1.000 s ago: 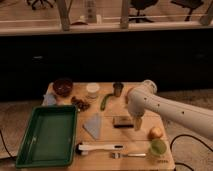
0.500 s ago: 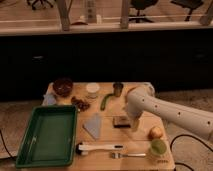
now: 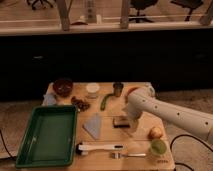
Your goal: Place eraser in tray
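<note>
Lying flat on the wooden table [image 3: 140,162], the eraser [image 3: 120,121] is a small rectangular block with a dark top face and a paler, tan edge along its side. It sits near the middle of the table, just right of a grey-blue cloth [image 3: 93,125] and well apart from the tray [image 3: 26,131], which is green, shallow and raised at the rim, at the table's left end. The gripper [image 3: 132,123] hangs at the end of the white arm [image 3: 170,114], low over the table and just beside the eraser's right end. Its claw is spread wide and holds nothing. Whether a finger touches the block cannot be told. A white-handled tool [image 3: 100,148] lies nearer the front edge.
</note>
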`<state>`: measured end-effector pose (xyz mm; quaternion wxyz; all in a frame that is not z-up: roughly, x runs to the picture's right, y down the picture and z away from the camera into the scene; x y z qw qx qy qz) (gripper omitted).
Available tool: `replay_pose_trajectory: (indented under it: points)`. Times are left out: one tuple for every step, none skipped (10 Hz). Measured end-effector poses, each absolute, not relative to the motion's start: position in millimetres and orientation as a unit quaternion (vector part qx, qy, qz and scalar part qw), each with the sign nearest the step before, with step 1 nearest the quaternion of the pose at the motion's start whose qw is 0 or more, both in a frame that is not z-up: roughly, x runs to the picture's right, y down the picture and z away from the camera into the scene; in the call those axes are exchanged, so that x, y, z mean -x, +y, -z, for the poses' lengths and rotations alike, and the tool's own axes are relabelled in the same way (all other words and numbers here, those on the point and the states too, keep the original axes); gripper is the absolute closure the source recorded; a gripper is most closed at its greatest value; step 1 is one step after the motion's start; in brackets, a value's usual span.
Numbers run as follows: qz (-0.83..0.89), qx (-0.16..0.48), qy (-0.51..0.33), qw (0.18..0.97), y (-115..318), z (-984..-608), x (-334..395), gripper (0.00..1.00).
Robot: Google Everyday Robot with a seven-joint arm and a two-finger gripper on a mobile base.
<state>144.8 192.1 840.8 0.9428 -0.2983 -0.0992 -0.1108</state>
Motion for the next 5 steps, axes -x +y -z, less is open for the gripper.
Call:
replay_pose_trajectory:
  points:
    - [0.109,0.299,-0.101,0.943,192.8,-842.3,-144.0,0.20]
    - [0.108,0.300,-0.102,0.942,193.7,-843.2,-145.1,0.20]
    - [0.107,0.301,-0.102,0.942,196.0,-844.9,-146.8,0.20]
    - [0.106,0.302,-0.103,0.942,196.9,-846.8,-146.9,0.20]
    - [0.105,0.302,-0.104,0.942,197.6,-848.3,-146.4,0.20]
